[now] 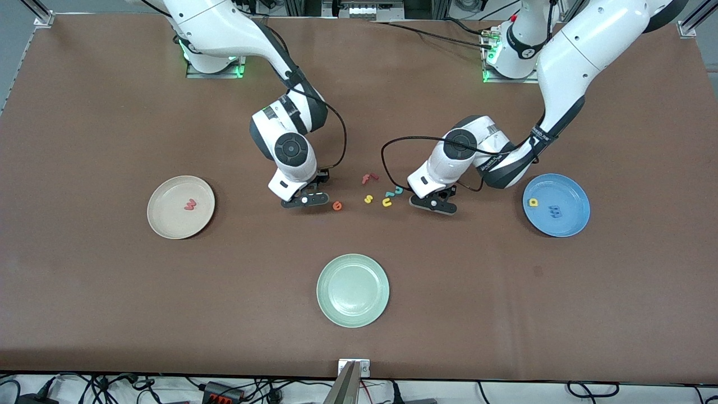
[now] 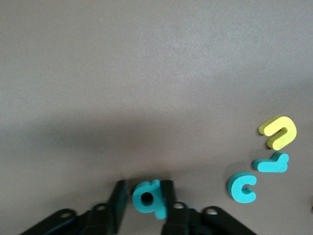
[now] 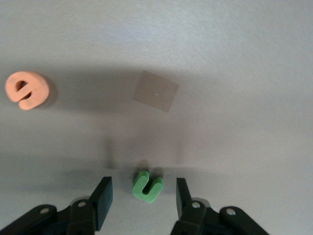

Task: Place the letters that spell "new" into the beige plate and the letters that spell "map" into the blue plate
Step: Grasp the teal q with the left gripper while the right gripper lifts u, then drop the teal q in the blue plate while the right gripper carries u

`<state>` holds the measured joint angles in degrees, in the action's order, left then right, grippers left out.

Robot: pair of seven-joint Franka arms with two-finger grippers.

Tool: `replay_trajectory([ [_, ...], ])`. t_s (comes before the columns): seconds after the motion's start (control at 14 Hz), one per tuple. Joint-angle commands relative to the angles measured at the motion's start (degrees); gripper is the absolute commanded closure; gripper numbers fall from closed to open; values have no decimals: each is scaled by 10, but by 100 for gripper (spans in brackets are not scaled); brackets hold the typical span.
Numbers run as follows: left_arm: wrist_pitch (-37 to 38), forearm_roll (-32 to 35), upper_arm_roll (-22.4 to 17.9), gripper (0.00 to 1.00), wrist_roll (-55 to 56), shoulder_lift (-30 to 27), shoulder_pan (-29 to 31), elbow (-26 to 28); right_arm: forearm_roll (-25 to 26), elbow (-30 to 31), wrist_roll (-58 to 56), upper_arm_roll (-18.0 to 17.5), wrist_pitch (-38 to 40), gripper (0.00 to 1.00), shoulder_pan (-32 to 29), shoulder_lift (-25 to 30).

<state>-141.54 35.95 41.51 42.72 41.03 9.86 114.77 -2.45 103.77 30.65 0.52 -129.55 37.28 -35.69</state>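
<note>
Your left claw (image 2: 145, 200) is down at the tabletop (image 1: 112, 292) and closing on the teal p (image 2: 148, 197), which sits between its two fingers (image 2: 118, 201); just off to one side of that claw lie the teal c (image 2: 241, 187), another teal piece (image 2: 271, 163) and the yellow u (image 2: 279, 131), all loose on the tabletop. Your right claw (image 3: 142, 198) is also low, its fingers (image 3: 102, 196) standing apart with the green n (image 3: 147, 186) lying between them, touching neither finger. The orange e (image 3: 27, 89) lies on the tabletop near that claw, toward the left arm's end. Between your two claws you also have the yellow s (image 1: 368, 198) and the red f (image 1: 368, 179). The beige plate (image 1: 168, 224) sits well out from the right claw toward the right arm's end of the tabletop, with the red w (image 1: 190, 205) in it. The blue plate (image 1: 572, 196) sits out from the left claw toward the left arm's end, holding the yellow a (image 1: 533, 202) and the blue m (image 1: 555, 211). The green plate (image 1: 325, 292) lies nearer the front camera than both claws
</note>
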Motion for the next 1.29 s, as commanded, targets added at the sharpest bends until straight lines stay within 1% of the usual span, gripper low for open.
replay_trajectory([
  [0.0, 13, 17, -2, 91, 9, -2, 3, -9, -8, 3, 95, -2, 0, 40, 5, -2],
  [0.07, 45, 17, 0, 92, 7, -19, 9, -10, -8, 3, 127, -2, -1, 40, 9, -3],
  [0.21, 140, 17, 8, 91, -3, -59, 18, -24, -8, 5, 165, -2, 0, 40, 9, -3],
  [0.36, 245, 14, 9, 91, -80, -86, 28, -51, -8, 6, 180, -2, 1, 41, 9, -3],
  [0.5, 344, 13, 9, 91, -171, -97, 50, -79, -8, 6, 186, -1, 0, 44, 3, -3],
  [0.57, 368, 11, 10, 91, -216, -99, 71, -91, -9, 6, 190, -1, 0, 46, 2, -5],
  [0.64, 381, 11, 9, 86, -254, -106, 90, -93, -9, 6, 191, -1, 0, 49, 2, -5],
  [0.86, 377, 10, 10, 87, -383, -106, 202, -85, -8, 5, 188, -1, 0, 57, 3, -5],
  [1.0, 346, 9, 16, 87, -411, -103, 254, -63, -8, 5, 190, -1, 1, 65, 2, -5],
  [1.07, 316, 10, 16, 87, -412, -103, 284, -36, -8, 5, 190, -1, 1, 69, 2, -5],
  [1.14, 284, 9, 16, 86, -412, -103, 305, -9, -8, 6, 190, -1, 2, 71, 1, -5],
  [1.21, 246, 10, 16, 85, -412, -104, 345, 30, -8, 5, 190, -1, 2, 74, 0, -5],
])
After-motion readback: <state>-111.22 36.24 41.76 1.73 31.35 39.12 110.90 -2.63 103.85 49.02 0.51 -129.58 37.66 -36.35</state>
